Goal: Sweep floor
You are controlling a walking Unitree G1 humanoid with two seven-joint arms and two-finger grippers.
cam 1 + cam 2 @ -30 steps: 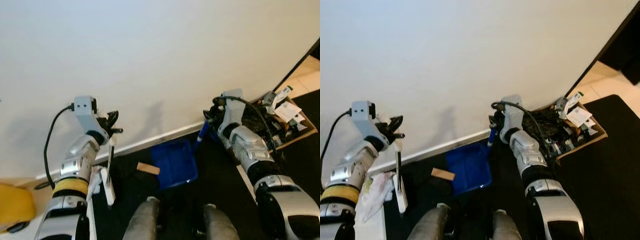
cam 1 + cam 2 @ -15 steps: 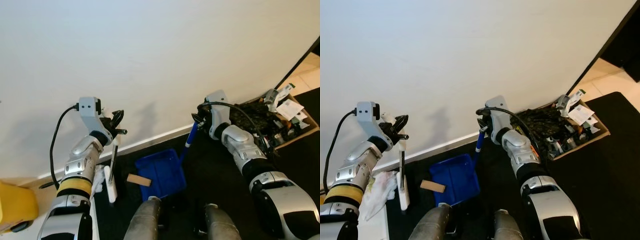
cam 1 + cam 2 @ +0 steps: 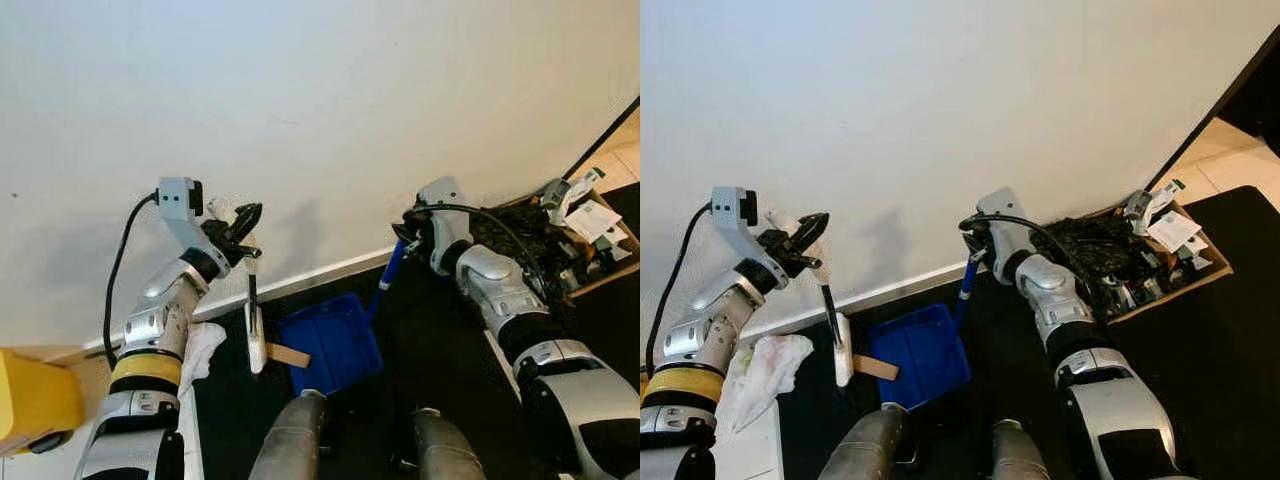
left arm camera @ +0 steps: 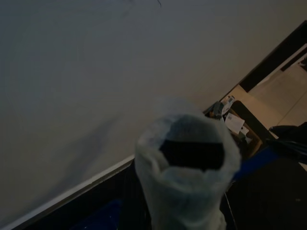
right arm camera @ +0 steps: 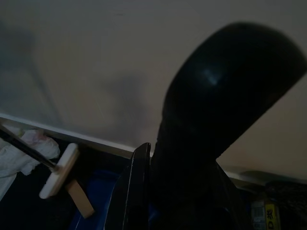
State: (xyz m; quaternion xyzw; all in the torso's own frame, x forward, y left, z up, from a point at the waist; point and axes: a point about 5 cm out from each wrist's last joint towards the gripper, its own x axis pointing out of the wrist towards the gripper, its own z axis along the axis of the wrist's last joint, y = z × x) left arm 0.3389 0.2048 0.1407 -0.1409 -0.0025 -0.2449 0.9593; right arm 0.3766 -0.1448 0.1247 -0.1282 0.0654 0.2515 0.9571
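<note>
The left end effector [image 3: 805, 243] is raised before the white wall [image 3: 320, 110], its black fingers pinched on the top of a small broom [image 3: 252, 320]; the broom's thin dark handle hangs down to a white head [image 3: 843, 363] that sits at the left edge of the blue dustpan [image 3: 333, 342], touching a flat brown piece of wood or card [image 3: 288, 355] lying on the dark floor [image 3: 1200, 350] at the pan's mouth; the left wrist view shows a pale sleeve-like cap at the handle's top, too close to make out more.

The right end effector [image 3: 408, 232] is pressed together on the upper end of the dustpan's blue handle [image 3: 965, 283], which slants down to the pan; the pan rests on the floor just off the white skirting board [image 3: 320, 275], between the two arms and ahead of the robot's two grey legs [image 3: 290, 445].

Around them: a crumpled white cloth or bag [image 3: 765, 365] lies on the floor beside the left arm, near the broom head; a yellow object [image 3: 35, 400] sits at the far left edge; at the right, against the wall and close behind the right arm, an open cardboard box [image 3: 1200, 272] holds a tangle of dark cables and paper-tagged items, near the dustpan handle but not touching it.
</note>
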